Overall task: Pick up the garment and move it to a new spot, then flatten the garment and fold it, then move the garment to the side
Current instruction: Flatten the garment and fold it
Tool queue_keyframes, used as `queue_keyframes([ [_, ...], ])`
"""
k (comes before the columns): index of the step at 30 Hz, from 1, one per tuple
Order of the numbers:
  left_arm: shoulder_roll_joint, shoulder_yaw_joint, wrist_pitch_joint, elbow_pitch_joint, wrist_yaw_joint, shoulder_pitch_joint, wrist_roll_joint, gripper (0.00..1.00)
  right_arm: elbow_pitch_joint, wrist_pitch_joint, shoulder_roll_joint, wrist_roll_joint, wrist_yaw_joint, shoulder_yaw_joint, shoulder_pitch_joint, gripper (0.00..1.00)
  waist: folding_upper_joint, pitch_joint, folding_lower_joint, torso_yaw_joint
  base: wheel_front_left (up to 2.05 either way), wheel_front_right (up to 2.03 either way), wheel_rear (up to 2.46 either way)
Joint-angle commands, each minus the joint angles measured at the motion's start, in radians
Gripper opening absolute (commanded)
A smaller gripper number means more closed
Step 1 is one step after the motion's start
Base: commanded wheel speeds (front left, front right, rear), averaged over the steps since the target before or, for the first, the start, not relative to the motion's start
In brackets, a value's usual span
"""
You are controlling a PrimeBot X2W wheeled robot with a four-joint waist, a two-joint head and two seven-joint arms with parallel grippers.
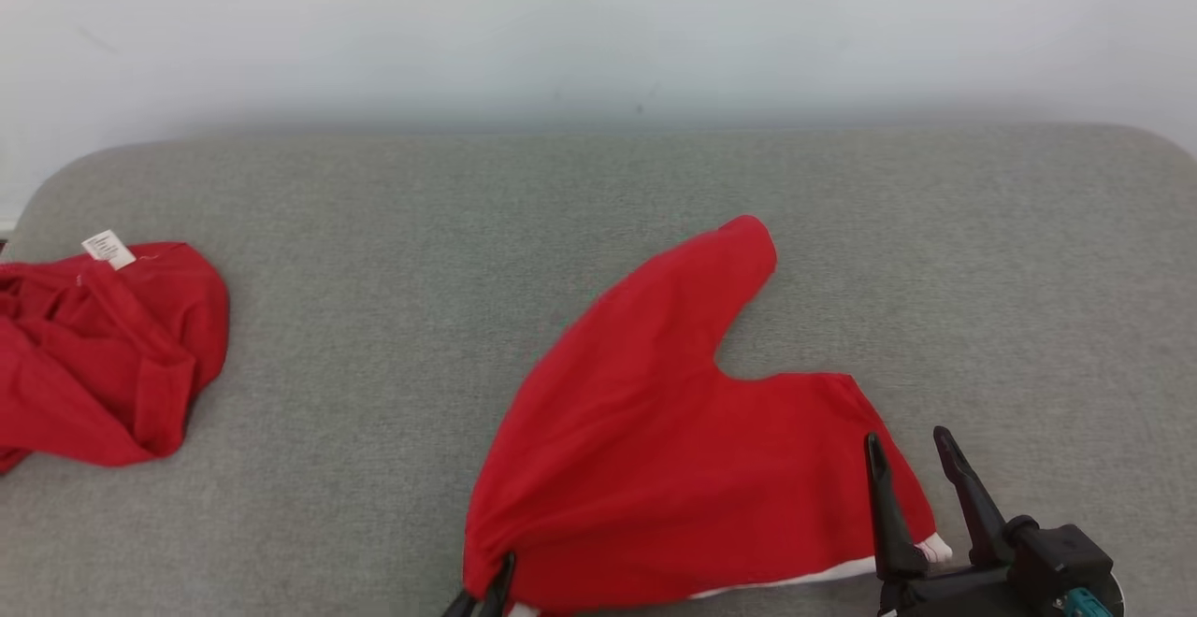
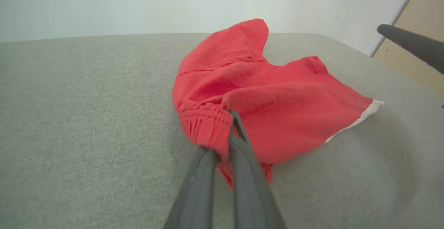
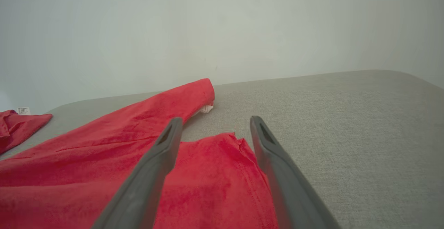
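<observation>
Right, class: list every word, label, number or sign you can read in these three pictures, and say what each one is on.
On the white tag of the crumpled red garment at the left: dark printed lines, too small and blurred to read.
On the red shorts in the middle: no print or logo visible, just a white edge trim.
On the grey cushion and the wall: no text.

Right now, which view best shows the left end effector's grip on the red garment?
Left wrist view: the left end effector is shut on the red garment's gathered edge, close up. The head view catches its fingertips at the bottom. The right wrist view looks across the garment.
</observation>
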Motion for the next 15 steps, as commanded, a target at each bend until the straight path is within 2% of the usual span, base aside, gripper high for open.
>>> queue_keyframes([
  [1, 0.011, -0.004, 0.005, -0.012, 0.002, 0.015, -0.003, 0.00, 0.001, -0.001, 0.005, 0.005, -0.002, 0.003, -0.006, 1.00, 0.0000, 0.010, 0.0000, 0.017, 0.00, 0.00, 0.00],
  [6, 0.049, -0.039, 0.038, -0.057, 0.002, 0.047, -0.026, 0.00, 0.014, -0.001, 0.008, 0.009, -0.002, 0.007, -0.019, 1.00, 0.0000, 0.028, 0.0000, 0.022, 0.00, 0.00, 0.00],
  [15, 0.020, -0.036, 0.020, 0.034, 0.004, -0.107, -0.032, 0.00, 0.042, -0.001, -0.011, 0.001, -0.002, 0.014, -0.049, 1.00, 0.0000, 0.047, 0.0000, -0.051, 0.00, 0.00, 0.00],
])
